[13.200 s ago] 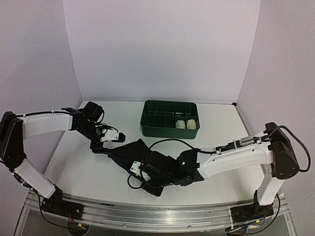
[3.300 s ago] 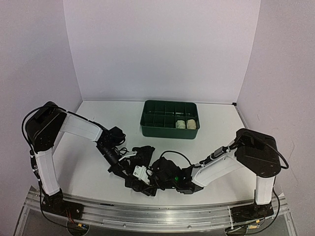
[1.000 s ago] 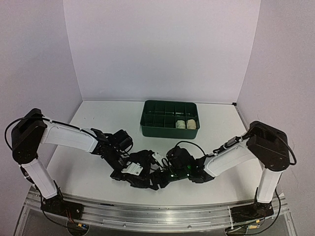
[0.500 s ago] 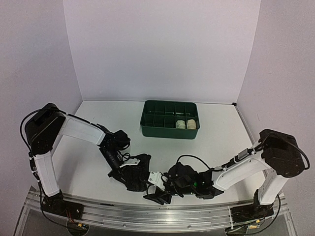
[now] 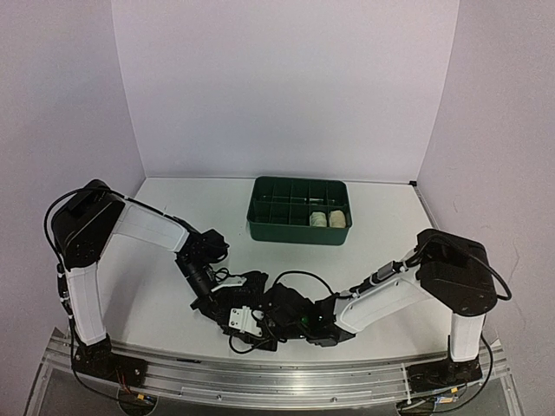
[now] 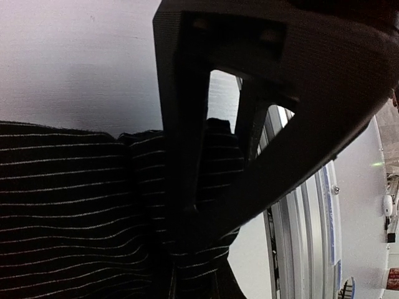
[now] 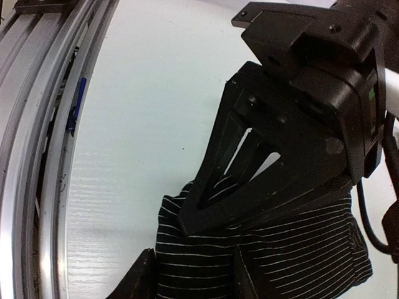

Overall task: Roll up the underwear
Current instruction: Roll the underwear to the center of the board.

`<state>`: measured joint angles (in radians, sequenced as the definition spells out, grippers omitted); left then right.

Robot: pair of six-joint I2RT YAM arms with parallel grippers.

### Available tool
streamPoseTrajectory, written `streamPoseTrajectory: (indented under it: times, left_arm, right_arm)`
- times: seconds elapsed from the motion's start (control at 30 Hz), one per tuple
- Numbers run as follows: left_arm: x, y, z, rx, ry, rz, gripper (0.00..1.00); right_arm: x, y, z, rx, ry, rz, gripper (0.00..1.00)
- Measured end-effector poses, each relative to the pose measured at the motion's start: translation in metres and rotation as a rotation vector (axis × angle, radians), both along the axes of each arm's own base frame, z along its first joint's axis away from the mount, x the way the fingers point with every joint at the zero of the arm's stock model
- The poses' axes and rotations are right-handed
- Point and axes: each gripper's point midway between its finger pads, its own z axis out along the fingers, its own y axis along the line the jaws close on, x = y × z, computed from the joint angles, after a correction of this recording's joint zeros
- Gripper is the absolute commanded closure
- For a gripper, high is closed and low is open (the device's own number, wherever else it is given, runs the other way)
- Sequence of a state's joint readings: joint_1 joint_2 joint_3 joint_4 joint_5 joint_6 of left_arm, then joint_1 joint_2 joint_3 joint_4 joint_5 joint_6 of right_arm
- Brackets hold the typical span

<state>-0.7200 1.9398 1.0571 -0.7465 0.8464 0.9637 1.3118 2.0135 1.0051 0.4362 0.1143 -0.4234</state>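
The underwear (image 6: 68,212) is black with thin white stripes, the tray (image 5: 295,232) dark green, the table (image 5: 390,251) white.

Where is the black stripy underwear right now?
In the top view, the black underwear lies bunched near the front edge of the table, left of centre, in front of the green tray.
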Motion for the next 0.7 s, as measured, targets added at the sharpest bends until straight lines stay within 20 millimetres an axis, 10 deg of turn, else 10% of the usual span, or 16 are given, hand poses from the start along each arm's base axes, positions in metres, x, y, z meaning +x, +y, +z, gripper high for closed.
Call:
streamPoseTrajectory:
  times: [0.13, 0.3, 0.57, 0.7]
  left_arm:
    - [-0.001, 0.001, -0.001, 0.008, 0.009, 0.001, 0.75]
    - [0.003, 0.004, 0.002, 0.004, 0.027, 0.027, 0.37]
    - [0.048, 0.042, 0.063, -0.195, -0.214, 0.172, 0.3]
    - [0.037, 0.046, 0.082, -0.287, -0.363, 0.114, 0.24]
  right_arm:
    - [0.004, 0.001, 0.002, -0.001, 0.003, -0.014, 0.99]
    - [0.003, 0.002, 0.003, 0.002, 0.067, -0.055, 1.0]
    - [0.009, -0.004, 0.004, 0.078, 0.462, -0.218, 1.0]
    - [0.018, -0.002, 0.003, 0.112, 0.704, -0.291, 1.0]
